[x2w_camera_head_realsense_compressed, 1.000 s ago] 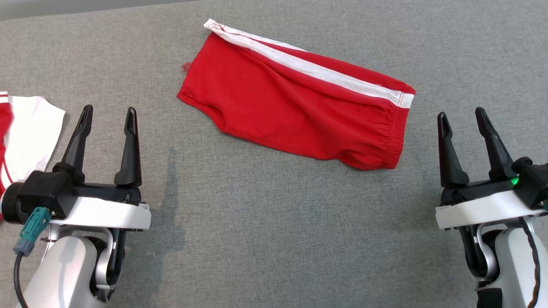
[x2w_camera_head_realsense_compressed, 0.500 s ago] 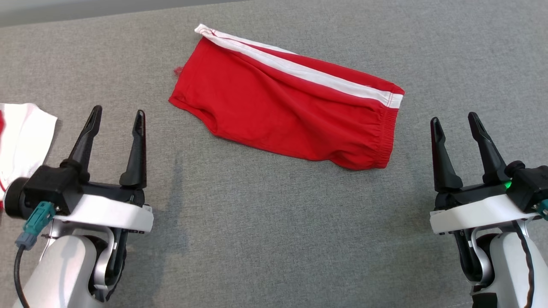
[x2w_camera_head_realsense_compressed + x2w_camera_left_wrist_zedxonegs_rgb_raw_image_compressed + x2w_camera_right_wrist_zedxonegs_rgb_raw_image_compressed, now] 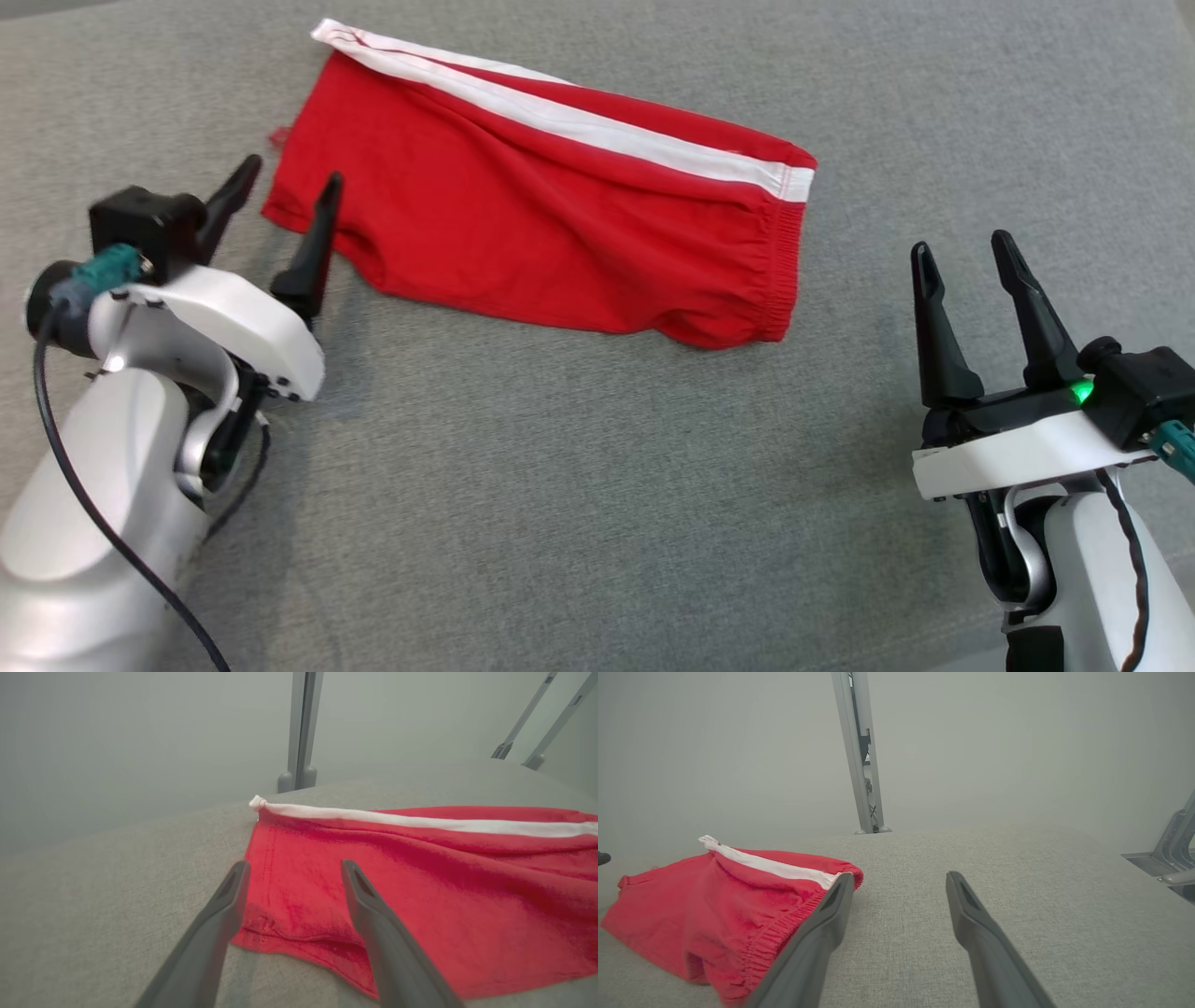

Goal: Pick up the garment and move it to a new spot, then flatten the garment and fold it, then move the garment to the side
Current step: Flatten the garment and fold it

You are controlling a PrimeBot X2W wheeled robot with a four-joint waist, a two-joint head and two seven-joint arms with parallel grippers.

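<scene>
Two grippers logged, both with fingers spread and nothing held between them.

Garment (image 3: 551, 224): red shorts with a white side stripe (image 3: 579, 121). They lay folded in half lengthwise on the grey cloth table top (image 3: 579, 485). The stripe ran along the garment's far edge. The elastic waistband (image 3: 782, 271) formed the end on the robot's right, and the leg hem formed the end on its left. Mild wrinkles crossed the red panel, and the near edge by the waistband was bunched up slightly.

Left gripper (image 3: 293, 172): positioned at the garment's leg-hem end, at the near corner, with the forearm angled in toward it. In the left wrist view the fingers straddled the hem edge. One finger sat over grey cloth just beside the hem and the other over red fabric. Neither fingertip was touching the cloth.

Right gripper (image 3: 960, 245): stood apart from the garment, off its waistband end and nearer the robot, over bare grey cloth. In the right wrist view the waistband sat to the left of the fingers, with no contact.

Grey metal post (image 3: 301, 728): rose beyond the garment's far edge, past the table edge.
</scene>
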